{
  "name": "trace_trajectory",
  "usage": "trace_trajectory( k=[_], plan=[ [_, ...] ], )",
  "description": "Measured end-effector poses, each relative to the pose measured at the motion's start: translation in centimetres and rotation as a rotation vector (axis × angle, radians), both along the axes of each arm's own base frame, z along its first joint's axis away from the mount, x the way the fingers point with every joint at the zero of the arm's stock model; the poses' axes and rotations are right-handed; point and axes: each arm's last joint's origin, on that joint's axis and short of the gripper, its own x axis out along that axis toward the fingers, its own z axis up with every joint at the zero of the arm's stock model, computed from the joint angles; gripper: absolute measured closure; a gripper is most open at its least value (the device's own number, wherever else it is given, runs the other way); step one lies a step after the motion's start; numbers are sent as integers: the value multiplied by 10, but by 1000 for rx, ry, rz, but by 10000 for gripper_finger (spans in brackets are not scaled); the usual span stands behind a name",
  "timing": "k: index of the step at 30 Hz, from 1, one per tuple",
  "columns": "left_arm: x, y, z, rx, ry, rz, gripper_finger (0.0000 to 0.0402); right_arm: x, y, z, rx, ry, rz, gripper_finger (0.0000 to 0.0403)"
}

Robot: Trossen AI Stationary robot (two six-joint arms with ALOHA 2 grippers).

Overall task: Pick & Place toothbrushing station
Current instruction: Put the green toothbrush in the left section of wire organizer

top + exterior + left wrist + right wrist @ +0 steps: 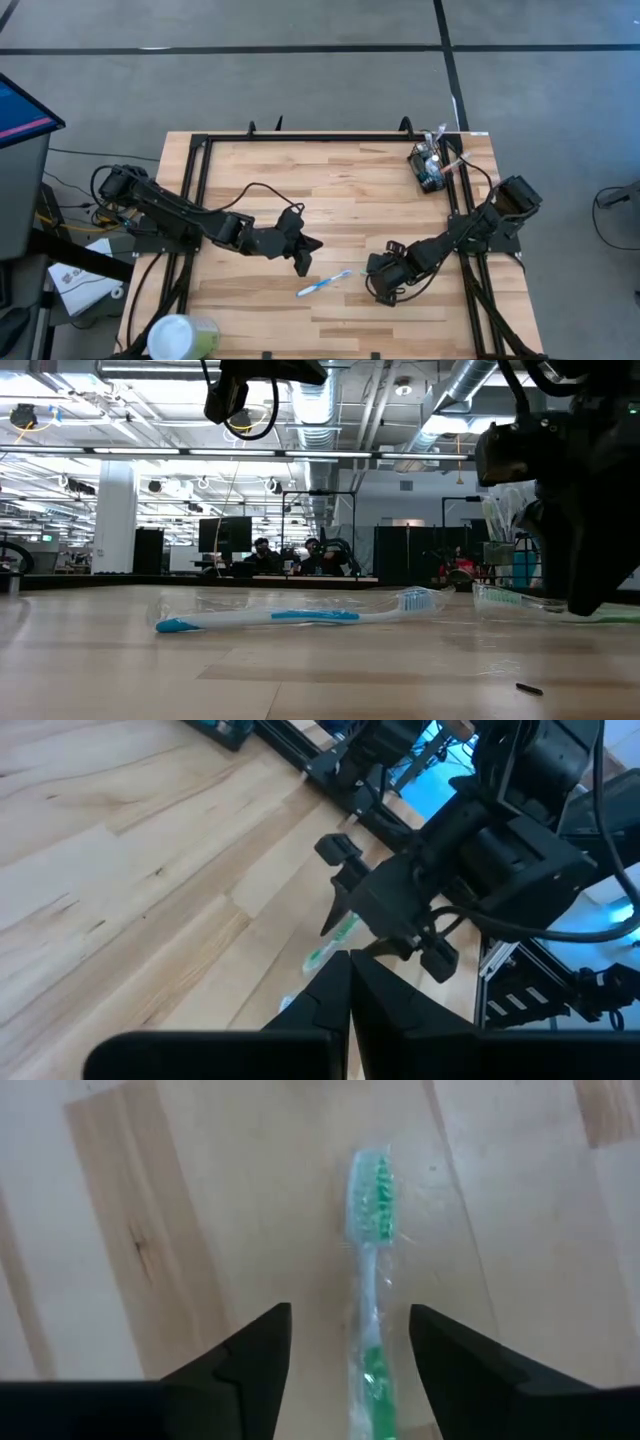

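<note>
The toothbrushing station (430,168), a small black holder with brushes sticking up, stands at the table's far right corner. A green toothbrush (372,1280) in clear wrap lies flat on the wood. My right gripper (350,1320) points down over it, open, one finger on either side of the handle and apart from it. In the high view my right gripper (384,282) hides that brush. A blue toothbrush (325,284) lies flat near the table's middle. My left gripper (301,258) hovers shut just beyond the blue brush, holding nothing.
A pale-green cup with a white lid (182,337) stands at the near left corner. Black frame rails (200,180) run along the table's left, far and right sides. Bare wood (330,190) lies between the arms and the far rail.
</note>
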Motion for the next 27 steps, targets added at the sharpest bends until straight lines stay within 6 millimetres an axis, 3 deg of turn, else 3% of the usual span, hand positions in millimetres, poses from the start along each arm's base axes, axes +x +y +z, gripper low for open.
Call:
trace_trajectory(
  k=[18, 27],
  plan=[
    [0, -2, 1, 2, -7, -7, 400, 4, -3, -7, 49, 47, 2, 247],
    [0, -2, 1, -2, -15, -8, 400, 6, -12, -7, 75, 84, -30, 305]
  ],
)
